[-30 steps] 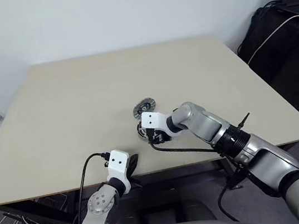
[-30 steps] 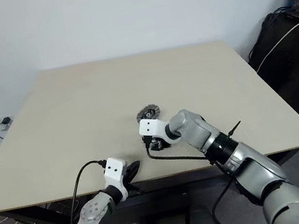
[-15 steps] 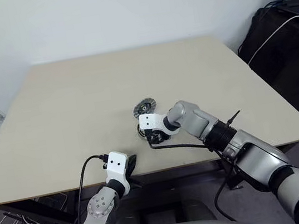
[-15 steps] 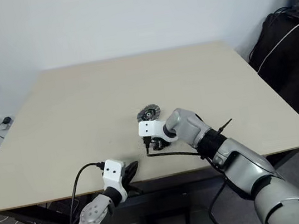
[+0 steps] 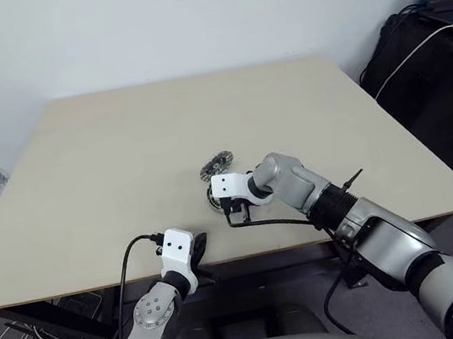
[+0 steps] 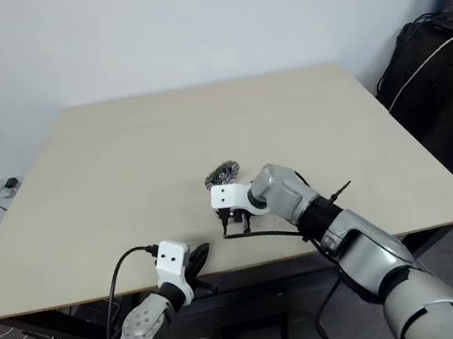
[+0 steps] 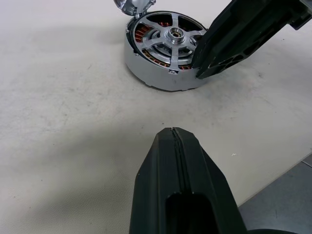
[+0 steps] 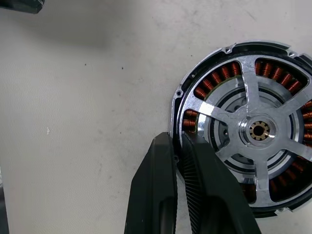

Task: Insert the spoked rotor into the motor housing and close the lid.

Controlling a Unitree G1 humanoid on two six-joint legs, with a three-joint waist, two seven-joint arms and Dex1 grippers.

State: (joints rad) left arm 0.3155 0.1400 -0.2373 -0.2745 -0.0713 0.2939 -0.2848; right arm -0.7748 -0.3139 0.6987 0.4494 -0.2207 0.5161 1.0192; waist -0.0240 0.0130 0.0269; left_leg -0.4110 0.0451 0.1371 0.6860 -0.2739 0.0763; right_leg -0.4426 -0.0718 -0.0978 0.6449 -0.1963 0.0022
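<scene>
The right pincer (image 8: 176, 146) pinches the motor housing (image 8: 195, 80) rim on the table (image 5: 121, 151), spoked rotor (image 8: 258, 130) seated inside. The left pincer (image 7: 174, 139) is pressed together.

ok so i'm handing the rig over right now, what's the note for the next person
Left gripper: jaws shut, empty, low over the table's near edge, short of the parts.
Right gripper: jaws pinched on the motor housing rim, one finger inside, one outside.
Spoked rotor: sits in the housing, spokes over the copper windings.
Lid: off, just beyond the housing, apparently tilted against its far edge.
Done: rotor in.
Left: place the lid on the housing and close it.
</scene>
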